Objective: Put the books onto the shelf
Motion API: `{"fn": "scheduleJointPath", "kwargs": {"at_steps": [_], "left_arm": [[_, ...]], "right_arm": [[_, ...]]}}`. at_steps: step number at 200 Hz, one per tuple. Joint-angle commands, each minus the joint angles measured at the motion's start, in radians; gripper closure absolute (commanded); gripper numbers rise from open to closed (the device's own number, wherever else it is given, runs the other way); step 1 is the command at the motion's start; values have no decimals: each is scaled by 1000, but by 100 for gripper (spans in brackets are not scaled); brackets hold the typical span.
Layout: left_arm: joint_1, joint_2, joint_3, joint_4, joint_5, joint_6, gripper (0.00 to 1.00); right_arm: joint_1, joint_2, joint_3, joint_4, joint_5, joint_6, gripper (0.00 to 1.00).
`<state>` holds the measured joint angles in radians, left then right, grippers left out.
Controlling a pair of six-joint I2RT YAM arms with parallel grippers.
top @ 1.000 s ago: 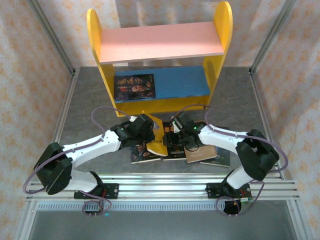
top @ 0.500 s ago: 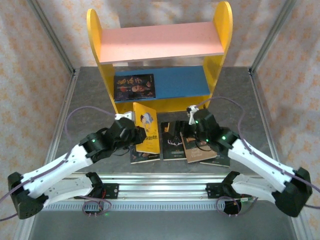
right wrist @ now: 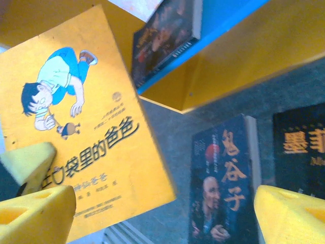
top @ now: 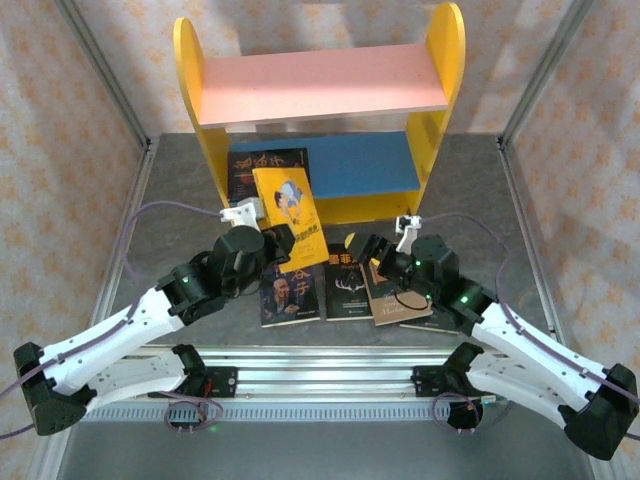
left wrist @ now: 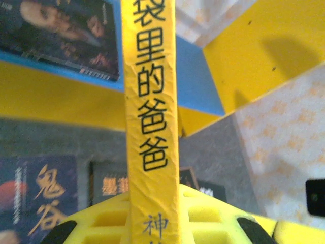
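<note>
Left gripper (top: 266, 244) clamps the yellow book (top: 287, 213), raised in front of the shelf (top: 443, 70); the left wrist view reads its spine "袋里的爸爸", the right wrist view its cartoon-boy cover and a dark book (right wrist: 226, 178) titled "鬼谷子"; right gripper (top: 372, 252) fingers stand apart

The left gripper (top: 270, 248) pinches the yellow book (top: 287, 212) upright before the front lip of the shelf (top: 320, 85). The right gripper (top: 370, 252) hovers over dark books (top: 345, 290) lying in a row near the table (top: 170, 200) near edge.

a robot test cell, not a home: patterned backdrop panels (top: 50, 150) and aluminium posts (top: 105, 75) enclose the grey table (top: 470, 190), an aluminium rail (top: 330, 362) along its near edge
</note>
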<state>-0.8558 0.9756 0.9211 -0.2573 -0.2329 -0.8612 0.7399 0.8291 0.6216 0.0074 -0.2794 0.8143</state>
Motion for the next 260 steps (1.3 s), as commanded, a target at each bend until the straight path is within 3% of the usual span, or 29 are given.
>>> {"fn": "scheduleJointPath", "kwargs": {"at_steps": [1, 66, 143, 169, 187, 235, 260], "left_arm": [[-4, 31, 38, 262, -117, 25, 100], [-36, 118, -43, 604, -194, -17, 100], [-122, 211, -84, 824, -271, 34, 100], [-160, 240, -71, 859, -315, 73, 100], [-177, 247, -65, 856, -339, 93, 100], [-190, 239, -109, 869, -395, 100, 100], [-192, 217, -114, 820, -432, 103, 77]], "right_arm": [[4, 36, 1, 137, 21, 64, 10], [4, 194, 6, 346, -1, 168, 10], [5, 228, -18, 472, 7, 247, 17], [6, 215, -25, 493, 9, 267, 32], [6, 197, -28, 473, 22, 266, 53], [6, 188, -25, 443, 59, 239, 89], [6, 203, 10, 425, 65, 195, 99]]}}
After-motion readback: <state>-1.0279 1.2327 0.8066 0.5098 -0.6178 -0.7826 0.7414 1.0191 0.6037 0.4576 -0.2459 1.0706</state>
